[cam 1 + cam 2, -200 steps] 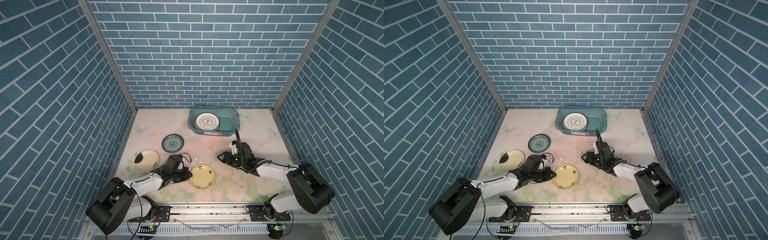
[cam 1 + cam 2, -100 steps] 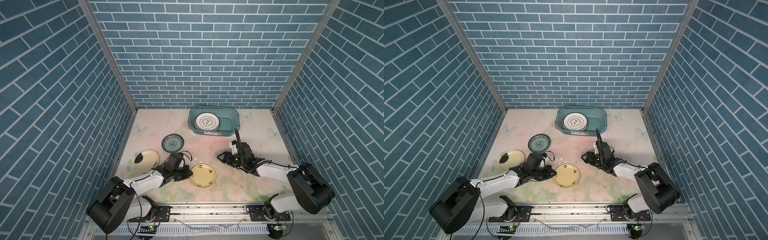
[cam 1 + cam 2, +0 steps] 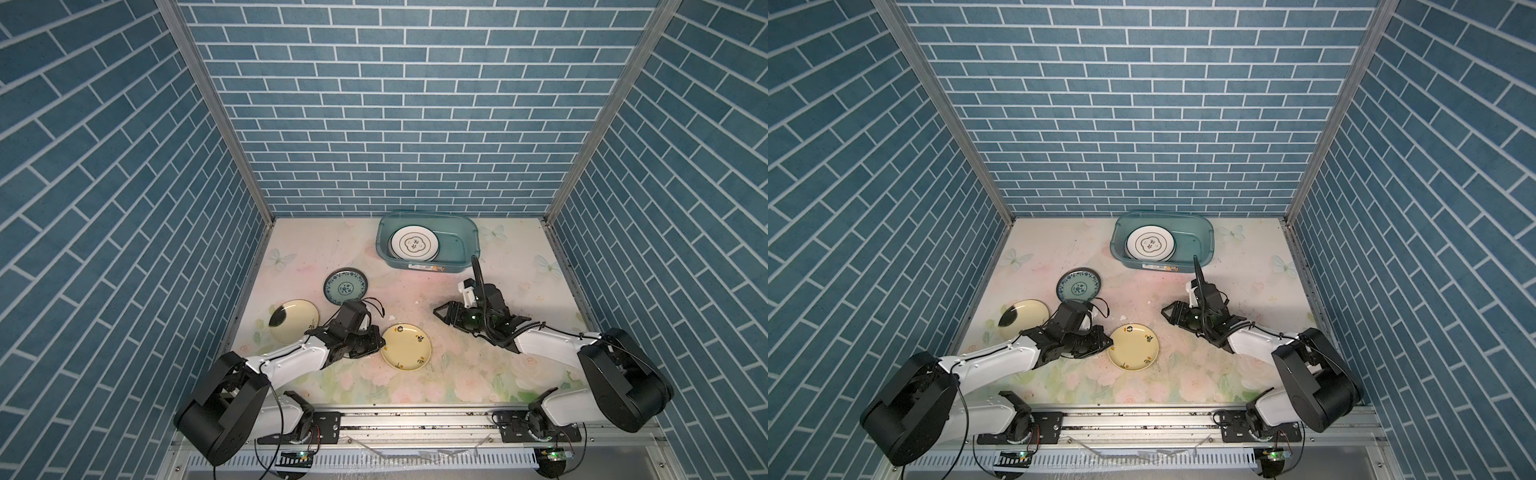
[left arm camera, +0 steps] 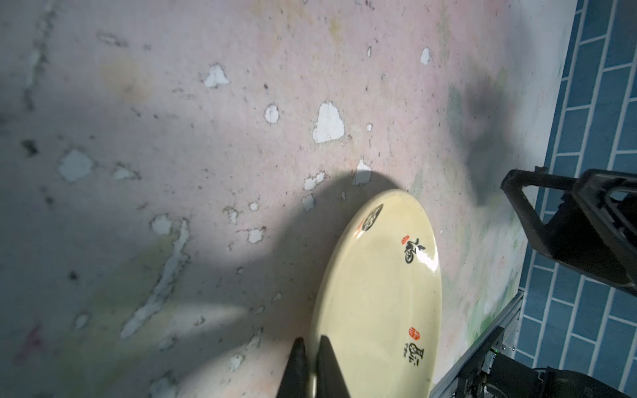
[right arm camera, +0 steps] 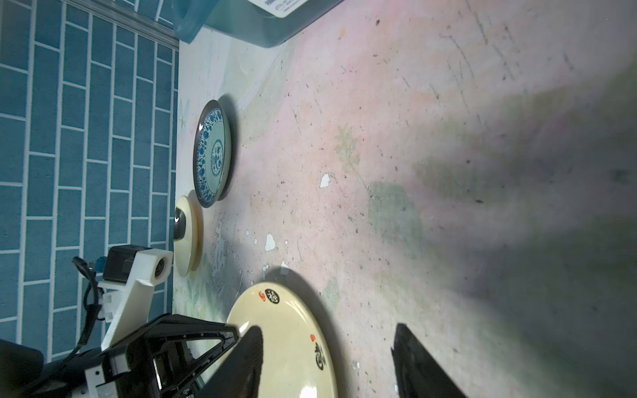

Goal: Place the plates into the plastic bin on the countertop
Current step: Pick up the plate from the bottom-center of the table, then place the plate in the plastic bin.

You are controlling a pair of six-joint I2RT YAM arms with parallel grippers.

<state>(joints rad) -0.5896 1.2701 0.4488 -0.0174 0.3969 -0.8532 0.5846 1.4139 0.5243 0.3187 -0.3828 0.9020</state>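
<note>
The left rim of the pale yellow plate (image 3: 406, 347) is being clamped by the left gripper (image 3: 381, 341) at the near centre of the countertop (image 3: 415, 291). In the left wrist view, the edge of the pale yellow plate (image 4: 379, 293) is being pinched between the 2 fingers (image 4: 298, 358), which are being pressed almost together. Whether this plate is being raised off the surface cannot be told.

The right gripper (image 3: 440, 312) is being held low over the countertop, to the right of that plate and apart from it. In the right wrist view its jaws are being held apart, with nothing between them.

2 plates are being supported by the countertop on the left side: the teal floral plate (image 3: 345, 286) farther back, and the cream plate with the black blotch (image 3: 293, 320) nearer, beside the left arm.

The plastic bin (image 3: 455, 247) is being shown at the far centre, with a white plate (image 3: 413, 244) lying in its left half.
</note>
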